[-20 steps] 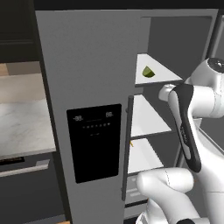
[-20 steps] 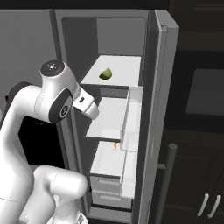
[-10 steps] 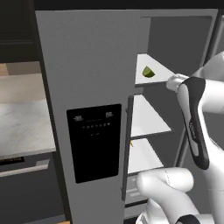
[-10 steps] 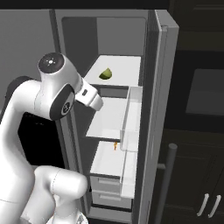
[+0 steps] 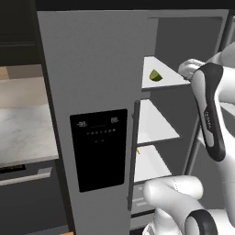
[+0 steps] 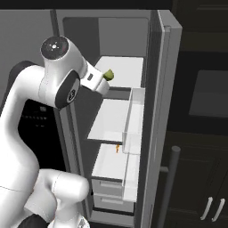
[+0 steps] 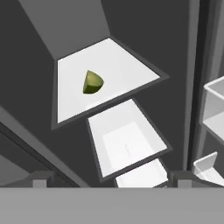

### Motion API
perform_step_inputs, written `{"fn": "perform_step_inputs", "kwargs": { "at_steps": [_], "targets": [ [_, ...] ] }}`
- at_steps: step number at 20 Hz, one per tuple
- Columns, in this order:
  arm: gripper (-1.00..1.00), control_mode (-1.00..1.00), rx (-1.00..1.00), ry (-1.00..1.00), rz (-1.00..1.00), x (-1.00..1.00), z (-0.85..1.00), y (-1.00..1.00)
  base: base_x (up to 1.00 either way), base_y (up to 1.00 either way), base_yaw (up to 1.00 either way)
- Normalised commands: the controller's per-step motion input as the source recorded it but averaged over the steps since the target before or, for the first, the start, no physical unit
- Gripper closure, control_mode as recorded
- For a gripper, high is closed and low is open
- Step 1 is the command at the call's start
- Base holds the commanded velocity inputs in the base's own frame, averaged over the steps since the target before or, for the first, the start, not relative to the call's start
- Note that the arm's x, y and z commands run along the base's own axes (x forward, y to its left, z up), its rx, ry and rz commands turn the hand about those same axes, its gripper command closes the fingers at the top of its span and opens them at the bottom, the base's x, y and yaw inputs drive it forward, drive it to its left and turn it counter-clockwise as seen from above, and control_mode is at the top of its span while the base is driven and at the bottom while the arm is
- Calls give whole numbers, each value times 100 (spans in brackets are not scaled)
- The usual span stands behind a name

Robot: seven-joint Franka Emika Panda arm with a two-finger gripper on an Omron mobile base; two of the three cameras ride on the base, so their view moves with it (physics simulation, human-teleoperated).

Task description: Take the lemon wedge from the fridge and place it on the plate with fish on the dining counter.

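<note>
- Fridge (image 5: 92,92) right door is swung open, so the white inner shelves are reachable; left door with the black dispenser panel (image 5: 100,149) stays shut.
- Lemon wedge (image 7: 92,82) sits on the top shelf (image 7: 127,72), toward the left side of the shelf, resting on a cut face so it shouldn't roll. Also seen at (image 5: 156,75) and (image 6: 108,75).
- Gripper (image 7: 109,177) hangs in front of the open compartment, well short of the wedge; nothing between the fingertips (image 7: 41,178).
- Jaws are spread as wide as they go, empty: sensible pre-grasp for a small target.
- Hand camera looks down and in at the shelves, wedge above centre, so the approach line looks about right but the hand probably needs to aim higher.
- Judgement: reach phase, grasp not yet made. Next move calls for going in over the shelf lip without clipping the door bins (image 6: 133,120).
- Risk: wedge is tiny, fingers may nudge it back instead of pinching.
</note>
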Motion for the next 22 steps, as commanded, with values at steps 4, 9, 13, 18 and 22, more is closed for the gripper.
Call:
{"fn": "perform_step_inputs", "kwargs": {
  "at_steps": [4, 9, 13, 18, 22],
  "targets": [
    [-100, -100, 0, 0, 0, 27, -4, 0, 0, 0, 0],
    [-100, -100, 0, 0, 3, 43, -25, 0, 0, 0, 0],
    [-100, -100, 0, 3, 13, 23, -4, -1, 0, 0, 0],
    [-100, -100, -8, 3, 4, 6, 0, 7, 0, 0, 0],
    [-100, -100, -6, -6, 0, 0, 6, 1, 0, 0, 0]
  ]
}}
